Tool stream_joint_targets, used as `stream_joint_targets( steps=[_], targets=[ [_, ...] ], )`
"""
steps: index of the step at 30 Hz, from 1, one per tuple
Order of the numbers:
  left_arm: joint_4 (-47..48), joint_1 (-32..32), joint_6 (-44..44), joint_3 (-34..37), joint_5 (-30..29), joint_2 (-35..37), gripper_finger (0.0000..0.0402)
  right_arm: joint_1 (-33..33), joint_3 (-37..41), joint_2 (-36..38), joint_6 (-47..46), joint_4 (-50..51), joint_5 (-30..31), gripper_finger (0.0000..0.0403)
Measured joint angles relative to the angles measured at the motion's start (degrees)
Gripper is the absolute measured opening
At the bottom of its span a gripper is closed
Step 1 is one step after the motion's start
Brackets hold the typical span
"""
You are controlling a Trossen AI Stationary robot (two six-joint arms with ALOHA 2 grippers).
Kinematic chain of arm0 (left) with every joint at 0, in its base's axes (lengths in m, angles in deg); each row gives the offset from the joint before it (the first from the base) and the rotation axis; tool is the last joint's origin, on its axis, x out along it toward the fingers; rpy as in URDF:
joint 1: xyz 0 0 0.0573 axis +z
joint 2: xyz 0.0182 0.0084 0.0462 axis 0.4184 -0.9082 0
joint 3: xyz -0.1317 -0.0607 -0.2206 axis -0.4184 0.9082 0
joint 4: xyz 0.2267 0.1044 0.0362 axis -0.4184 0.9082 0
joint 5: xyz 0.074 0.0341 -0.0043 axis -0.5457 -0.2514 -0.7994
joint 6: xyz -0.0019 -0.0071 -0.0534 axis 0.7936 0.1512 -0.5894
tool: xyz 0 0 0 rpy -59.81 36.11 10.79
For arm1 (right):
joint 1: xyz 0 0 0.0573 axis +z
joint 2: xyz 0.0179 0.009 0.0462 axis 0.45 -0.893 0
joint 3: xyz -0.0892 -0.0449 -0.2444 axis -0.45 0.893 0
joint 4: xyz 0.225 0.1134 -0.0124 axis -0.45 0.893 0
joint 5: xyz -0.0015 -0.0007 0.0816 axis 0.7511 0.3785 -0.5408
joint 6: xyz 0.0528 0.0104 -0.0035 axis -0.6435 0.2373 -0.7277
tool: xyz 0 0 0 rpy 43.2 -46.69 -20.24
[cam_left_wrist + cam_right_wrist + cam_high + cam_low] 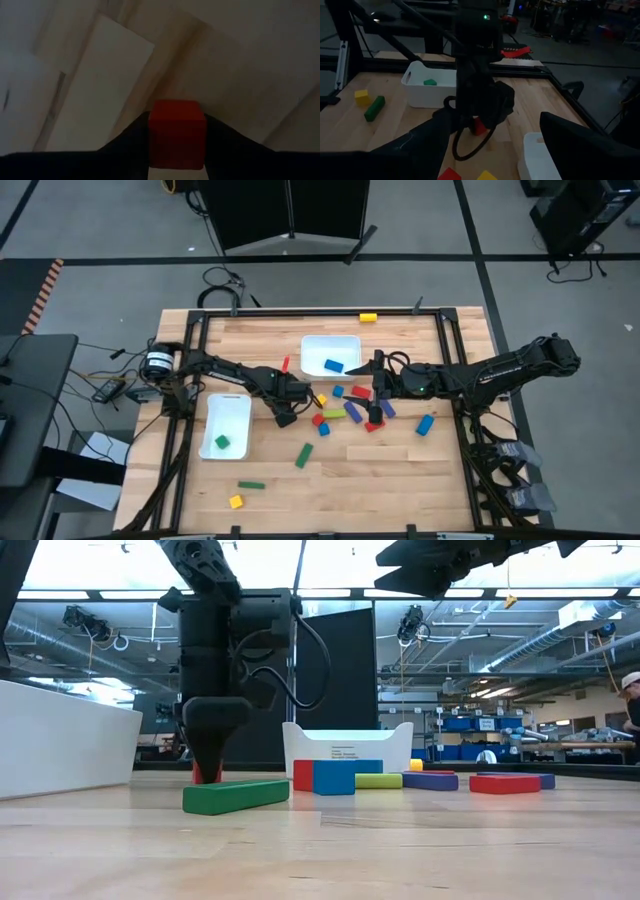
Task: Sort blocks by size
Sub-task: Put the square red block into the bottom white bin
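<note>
Sitting between the dark fingers (pixel 125 150) of the left gripper (pixel 177 165) is a red cube (pixel 177 132), down on the wooden table (pixel 400 470) between the two white trays — fingers narrowed against its sides. The far tray (pixel 345 745) bears a label, unreadable. The right gripper (pixel 375 416) hangs wide open over the block cluster (pixel 350 408).

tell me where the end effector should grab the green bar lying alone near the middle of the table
Grip the green bar across its narrow width at mid-length, coming straight down from above. It lies flat on the wood, tilted diagonally, with bare table on both long sides, so the fingers should probably turn to straddle those long faces.
</note>
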State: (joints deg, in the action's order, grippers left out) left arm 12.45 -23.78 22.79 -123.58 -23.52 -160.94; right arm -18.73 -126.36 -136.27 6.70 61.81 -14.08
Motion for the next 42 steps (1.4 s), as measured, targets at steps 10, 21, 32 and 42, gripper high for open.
stream_joint_targets(
  steps=[10, 21, 32, 42],
  targets=[
    [-7.18, -6.30, -0.91, -1.51, -6.78, 9.23, 0.0136, 0.17, 0.00, 0.00, -0.42, 0.08, -0.37, 0.0316],
    [13.62, -21.29, -24.05, -1.22, -16.18, 28.63, 0.0136, 0.22, 0.00, 0.00, 0.11, 0.13, -0.64, 0.0316],
    [32.12, -28.15, -45.68, 0.74, -8.00, 28.38, 0.0136, 0.55, 0.00, -0.02, -0.22, 0.20, -0.66, 0.0316],
    [26.30, -28.46, -49.41, 11.39, 0.03, 28.06, 0.0162, 3.63, -0.02, -0.55, -1.64, 0.46, -0.66, 0.0316]
  ],
)
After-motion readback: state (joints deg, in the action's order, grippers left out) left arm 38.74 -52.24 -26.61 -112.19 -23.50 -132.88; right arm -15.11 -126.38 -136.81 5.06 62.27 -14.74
